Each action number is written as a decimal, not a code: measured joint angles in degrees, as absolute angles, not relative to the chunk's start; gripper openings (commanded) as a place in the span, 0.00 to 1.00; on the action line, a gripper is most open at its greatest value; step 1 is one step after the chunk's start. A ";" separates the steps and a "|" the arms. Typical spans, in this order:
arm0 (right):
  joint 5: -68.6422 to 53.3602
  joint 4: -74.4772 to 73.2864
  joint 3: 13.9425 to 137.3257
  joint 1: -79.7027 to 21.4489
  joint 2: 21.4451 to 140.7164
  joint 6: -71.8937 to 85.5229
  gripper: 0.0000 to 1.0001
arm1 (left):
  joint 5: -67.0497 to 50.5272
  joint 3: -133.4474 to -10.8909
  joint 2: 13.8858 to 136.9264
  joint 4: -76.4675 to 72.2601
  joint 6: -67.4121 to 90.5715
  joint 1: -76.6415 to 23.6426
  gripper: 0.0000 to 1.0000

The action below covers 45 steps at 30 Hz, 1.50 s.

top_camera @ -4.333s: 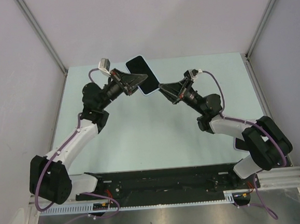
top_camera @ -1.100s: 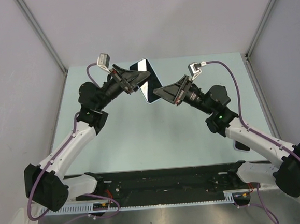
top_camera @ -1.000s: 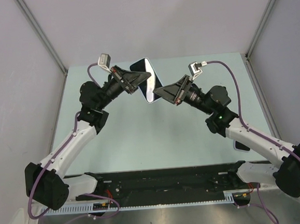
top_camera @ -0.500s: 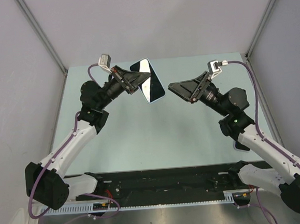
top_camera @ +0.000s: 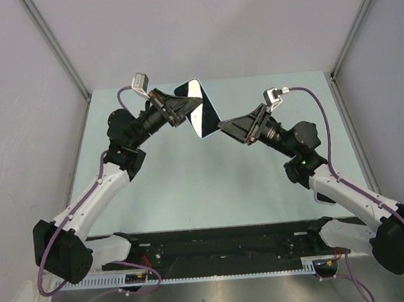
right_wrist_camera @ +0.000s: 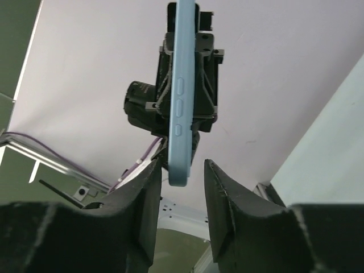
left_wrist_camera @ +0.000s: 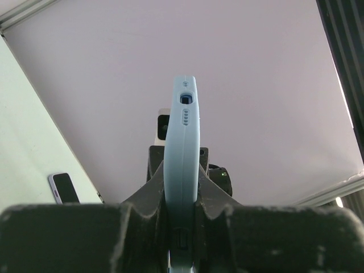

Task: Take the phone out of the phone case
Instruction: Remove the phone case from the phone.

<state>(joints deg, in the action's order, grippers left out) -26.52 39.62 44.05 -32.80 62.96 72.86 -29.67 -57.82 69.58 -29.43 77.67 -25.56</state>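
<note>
The phone (top_camera: 201, 116), dark screen with a glare patch, sits in a light blue phone case (left_wrist_camera: 181, 142) held up above the table's far middle. My left gripper (top_camera: 187, 110) is shut on the case's flat faces; in the left wrist view the case stands edge-on between the fingers (left_wrist_camera: 219, 202). My right gripper (right_wrist_camera: 180, 166) is open. Its fingers (right_wrist_camera: 149, 187) stand on either side of the case's lower end (right_wrist_camera: 178, 170), with a gap on the right side. In the top view the right gripper (top_camera: 222, 126) reaches the case's near corner from the right.
A second dark phone-like slab with a light rim (top_camera: 322, 197) lies flat on the pale green table (top_camera: 190, 180) by the right arm's forearm, also seen in the left wrist view (left_wrist_camera: 64, 187). Grey walls close in the table's far and side edges.
The right gripper let go of the case's corner, opened and swung away to the right. It has now come back to that corner with its jaws closing. The left gripper and the case stayed put.
</note>
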 measured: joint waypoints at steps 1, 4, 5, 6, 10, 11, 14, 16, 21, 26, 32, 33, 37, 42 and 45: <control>-26.59 40.69 44.05 -32.84 63.11 73.32 0.24 | -29.65 -57.80 69.58 -29.43 77.80 -25.56 0.00; -27.20 45.39 43.99 -32.88 64.64 75.66 0.00 | -29.56 -57.80 69.56 -29.52 78.41 -25.54 0.00; -27.51 46.78 43.94 -32.88 65.45 76.47 0.00 | -29.30 -57.80 69.43 -29.71 78.52 -25.52 0.00; -27.62 49.28 43.88 -32.82 66.78 78.19 0.00 | -28.75 -57.80 69.23 -29.89 78.56 -25.47 0.00; -27.22 61.73 43.83 -33.19 73.78 86.15 0.00 | -27.31 -57.52 68.45 -30.04 78.59 -24.51 0.00; -26.39 64.93 43.81 -33.45 75.79 89.38 0.00 | -26.59 -57.19 68.23 -30.70 78.63 -24.32 0.00; -22.74 72.25 43.83 -35.07 81.41 97.36 0.00 | -24.05 -55.53 67.26 -31.83 78.52 -23.42 0.00; -19.97 74.30 43.83 -36.16 83.31 100.31 0.00 | -22.92 -54.68 67.05 -32.18 78.85 -22.92 0.00; -15.03 77.80 44.07 -38.28 84.84 104.53 0.00 | -22.11 -54.41 66.61 -35.00 79.66 -22.85 0.00; -12.08 81.30 46.26 -40.12 87.26 106.89 0.00 | -21.04 -54.41 65.73 -37.67 79.77 -22.79 0.00; -10.48 84.73 47.59 -41.25 89.34 108.47 0.00 | -20.78 -54.41 65.17 -39.40 80.03 -22.70 0.00; -10.31 85.01 47.64 -41.32 89.54 108.62 0.00 | -20.75 -54.41 65.14 -39.51 80.05 -22.70 0.00; -9.65 86.17 47.83 -41.56 90.45 109.82 0.00 | -20.78 -54.41 65.14 -39.88 80.12 -22.68 0.00; -9.98 86.56 48.31 -41.23 91.46 112.03 0.00 | -21.82 -54.17 65.21 -40.88 80.60 -21.91 0.00; -13.02 83.83 47.62 -39.29 91.57 110.65 0.46 | -28.05 -53.65 65.01 -42.24 82.56 -21.63 0.00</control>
